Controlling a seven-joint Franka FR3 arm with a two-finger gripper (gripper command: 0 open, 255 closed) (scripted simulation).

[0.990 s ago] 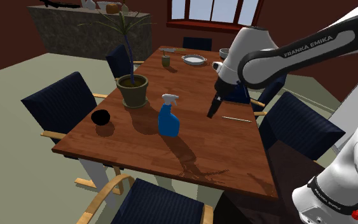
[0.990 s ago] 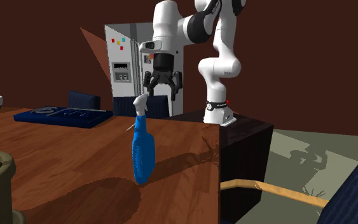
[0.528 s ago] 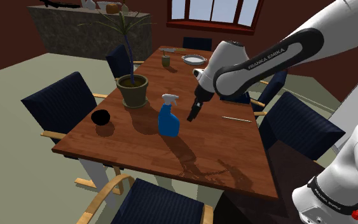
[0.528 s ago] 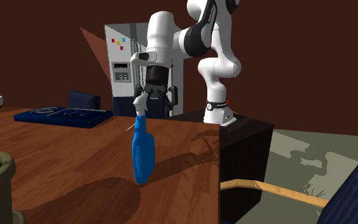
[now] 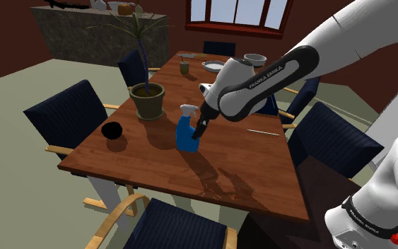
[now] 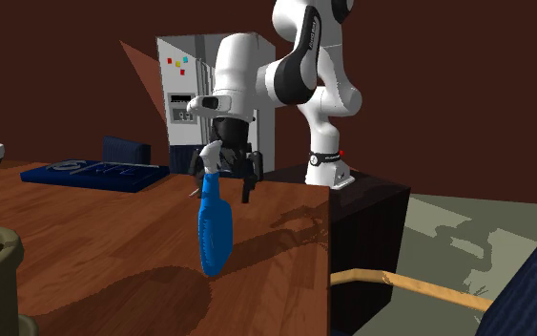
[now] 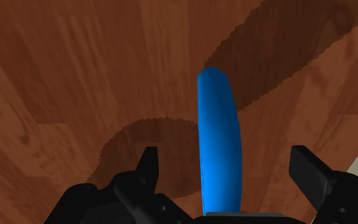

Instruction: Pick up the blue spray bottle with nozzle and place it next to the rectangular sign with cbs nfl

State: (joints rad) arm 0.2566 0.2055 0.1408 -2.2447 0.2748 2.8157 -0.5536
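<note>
Wrist view: spray bottle (image 7: 219,127) top cut off btwn spread end effector (image 7: 227,158).

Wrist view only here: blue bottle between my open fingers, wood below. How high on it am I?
Observer: In the second exterior view the gripper straddles the upper part of the spray bottle, which stands upright on the table.
Operator: Where's the sign?
Observer: The flat dark blue sign lies further along the table, to the second exterior view's left of the bottle.
Operator: Anything close?
Observer: A potted plant stands beside the bottle on the shoulder view's left, apart from it.
</note>
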